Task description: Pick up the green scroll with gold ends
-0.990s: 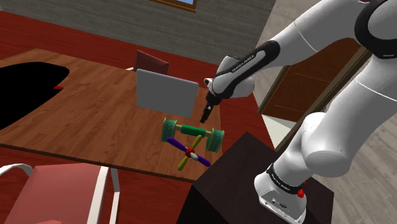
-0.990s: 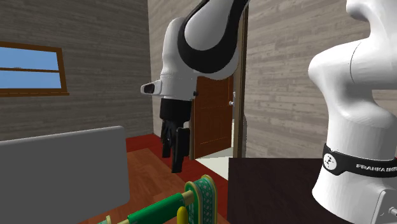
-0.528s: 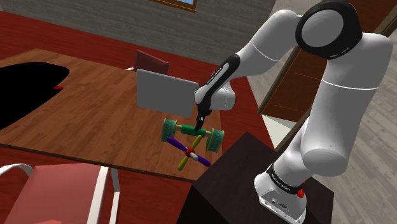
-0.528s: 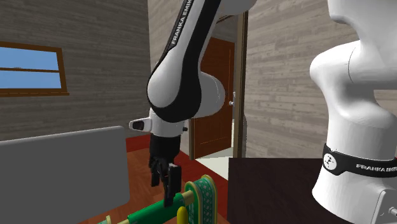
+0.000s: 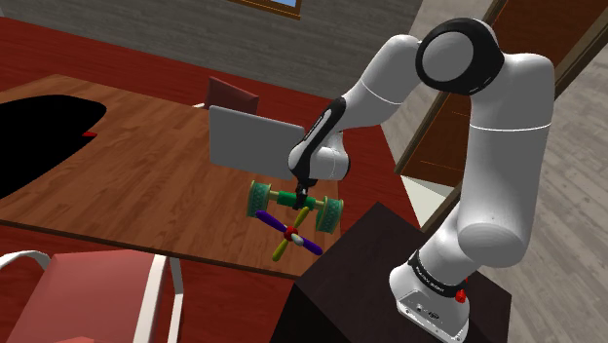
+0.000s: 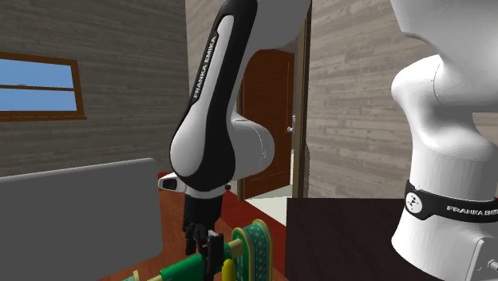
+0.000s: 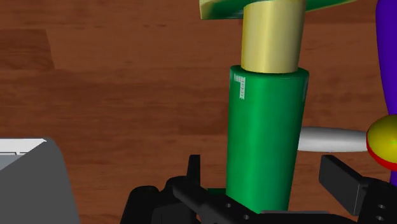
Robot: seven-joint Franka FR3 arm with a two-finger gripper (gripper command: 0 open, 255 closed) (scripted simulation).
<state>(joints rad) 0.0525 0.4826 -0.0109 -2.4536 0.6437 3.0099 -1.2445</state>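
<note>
The scroll (image 5: 289,201) is a green roll with gold necks and teal-green end discs, lying on the brown wooden table (image 5: 146,185) near its edge by the stand. My gripper (image 5: 303,199) has come straight down over the roll's middle. In the wrist view the green roll (image 7: 264,140) runs between the two black fingers (image 7: 343,184), which stand apart on either side of it with small gaps showing. In the second exterior view the gripper (image 6: 209,254) sits low over the scroll (image 6: 185,268), next to one end disc (image 6: 255,249). The gripper is open.
A toy with purple, yellow and whitish-grey spokes (image 5: 290,237) lies just in front of the scroll. A grey slab (image 5: 253,141) stands behind it, with a red chair (image 5: 232,95) beyond. Another chair (image 5: 88,292) stands at the near left. The dark stand (image 5: 361,283) borders the table.
The arm has swung down and toward the shoulder view's left, bringing the gripper from above the scroll to low around its middle. The scroll has not moved.
</note>
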